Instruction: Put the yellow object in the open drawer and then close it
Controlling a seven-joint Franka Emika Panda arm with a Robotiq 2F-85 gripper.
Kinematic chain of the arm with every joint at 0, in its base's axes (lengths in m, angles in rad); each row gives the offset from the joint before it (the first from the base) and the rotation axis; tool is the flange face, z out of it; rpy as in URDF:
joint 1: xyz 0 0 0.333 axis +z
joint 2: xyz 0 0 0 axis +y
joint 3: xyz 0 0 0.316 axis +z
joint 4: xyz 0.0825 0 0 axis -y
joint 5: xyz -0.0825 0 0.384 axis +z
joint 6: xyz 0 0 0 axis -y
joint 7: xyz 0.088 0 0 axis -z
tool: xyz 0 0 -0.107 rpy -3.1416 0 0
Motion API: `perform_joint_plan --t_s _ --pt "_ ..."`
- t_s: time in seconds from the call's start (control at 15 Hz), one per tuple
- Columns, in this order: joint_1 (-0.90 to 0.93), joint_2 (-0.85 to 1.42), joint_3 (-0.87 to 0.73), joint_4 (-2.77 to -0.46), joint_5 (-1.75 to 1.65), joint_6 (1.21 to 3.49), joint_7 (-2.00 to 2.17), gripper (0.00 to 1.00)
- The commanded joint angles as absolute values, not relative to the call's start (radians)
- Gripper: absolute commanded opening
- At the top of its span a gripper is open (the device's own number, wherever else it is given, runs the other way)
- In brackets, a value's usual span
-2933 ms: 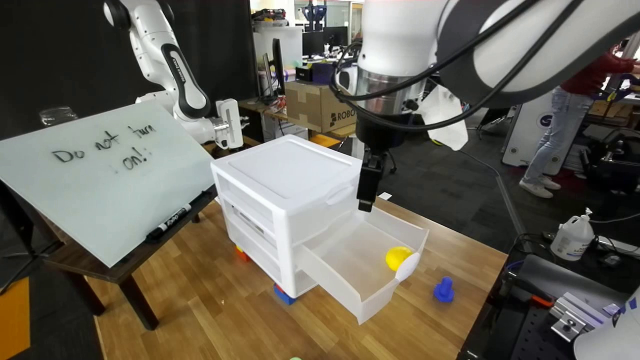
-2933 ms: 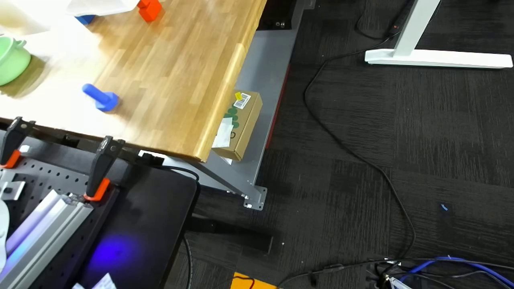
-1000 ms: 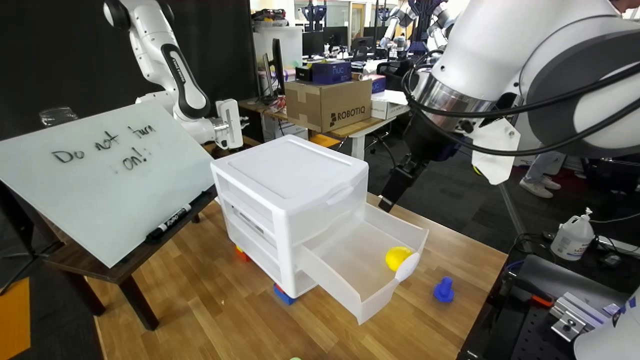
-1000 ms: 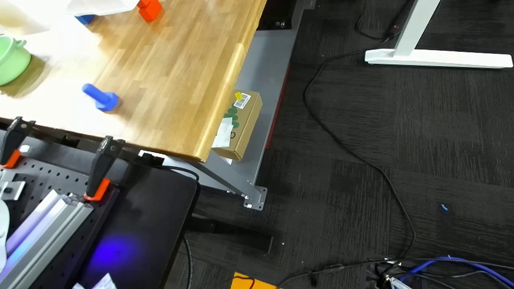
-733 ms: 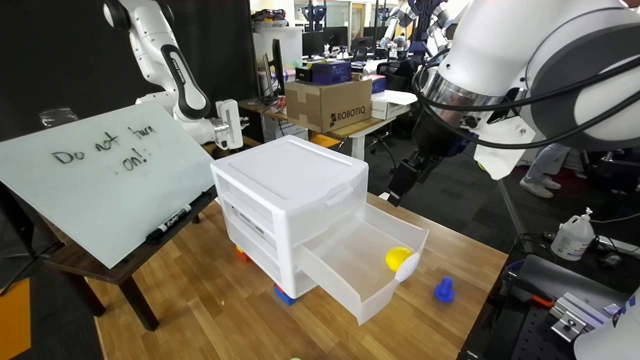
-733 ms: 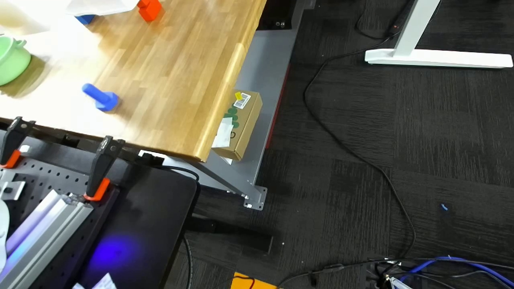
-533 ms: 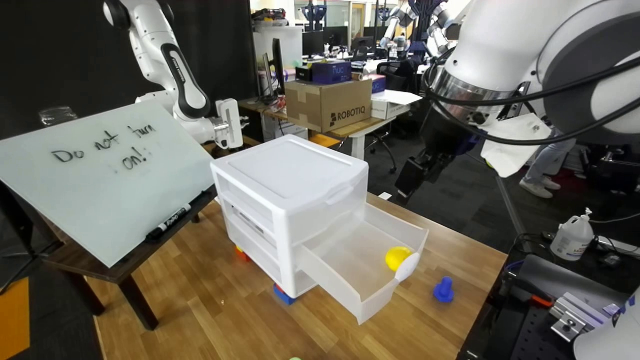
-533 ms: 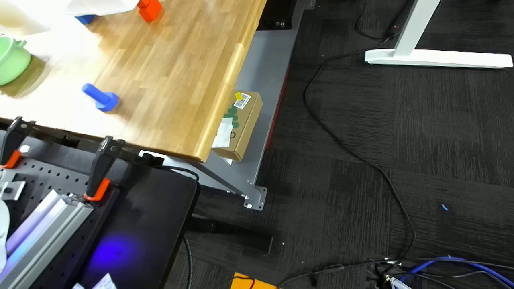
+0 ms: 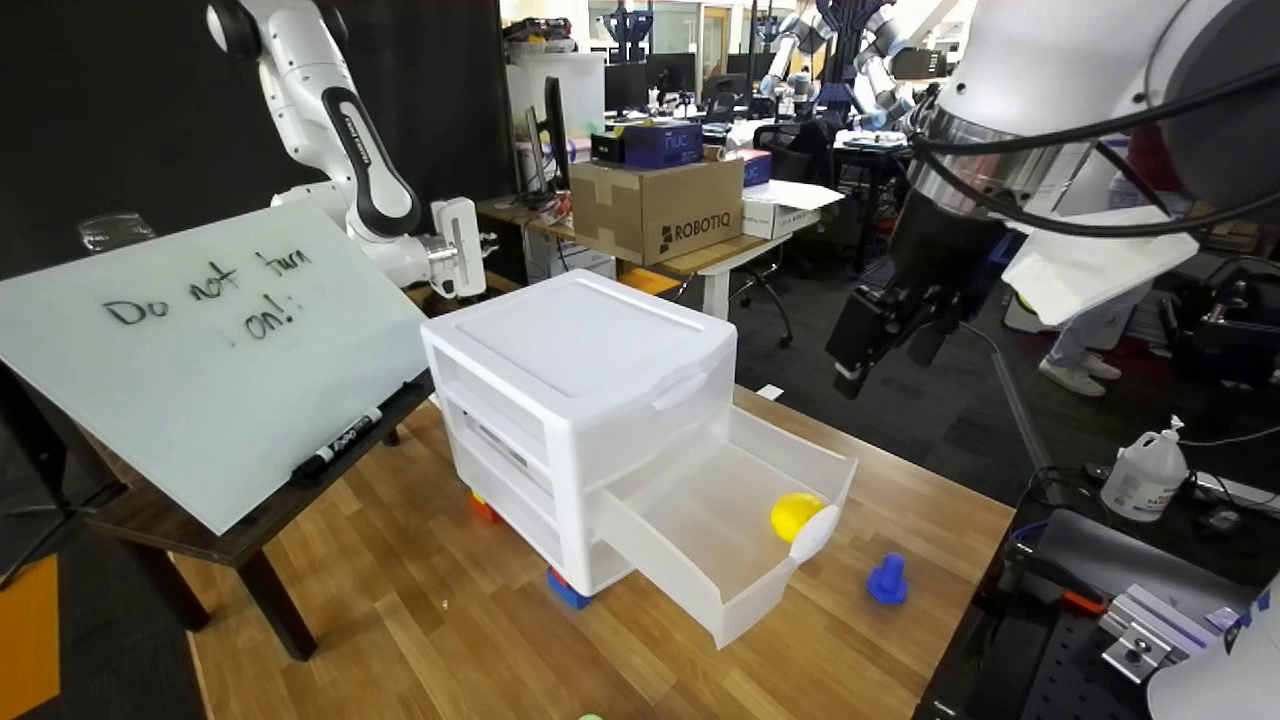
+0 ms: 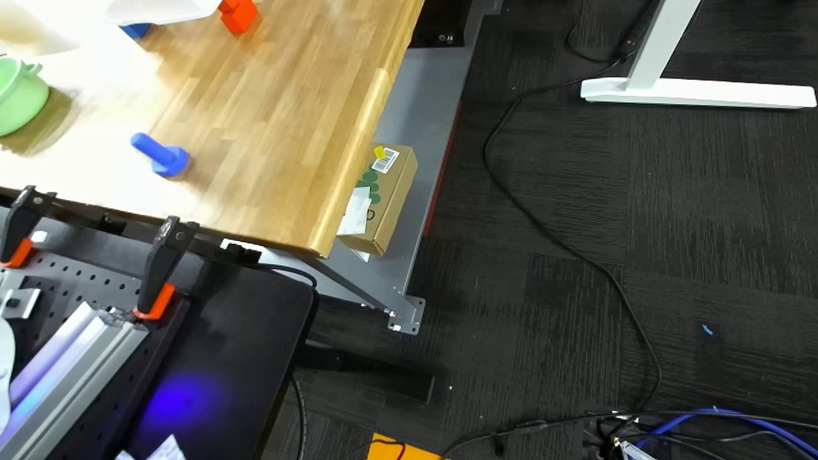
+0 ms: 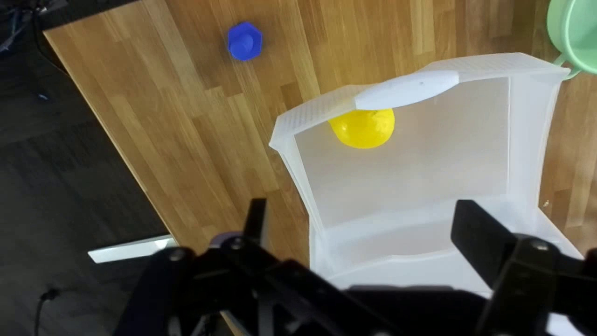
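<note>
The yellow roundish object (image 11: 364, 130) already lies inside the open bottom drawer (image 11: 443, 158), close behind its front wall (image 11: 317, 114), so closing seems the step left. The end effector (image 11: 361, 221) hangs in the air, fingers spread apart, holding nothing. It should come round outside the front wall, bring the fingers together, and press squarely on the handle (image 11: 406, 89), slowly and in line with the drawer, lest the object roll or the drawer unit (image 9: 590, 400) shift. The walls are translucent plastic, apparently thin, finely textured in front; the handle is a smooth white oval, the object glossy.
</note>
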State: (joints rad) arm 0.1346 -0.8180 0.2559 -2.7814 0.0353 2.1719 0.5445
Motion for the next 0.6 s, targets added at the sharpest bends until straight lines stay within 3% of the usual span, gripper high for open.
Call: perform_joint_plan --t_s 0.0,0.53 --pt "0.095 -0.876 0.27 -2.779 0.082 2.08 0.603 1.0" --pt "0.083 -0.916 0.271 -2.773 0.081 2.116 0.613 1.0"
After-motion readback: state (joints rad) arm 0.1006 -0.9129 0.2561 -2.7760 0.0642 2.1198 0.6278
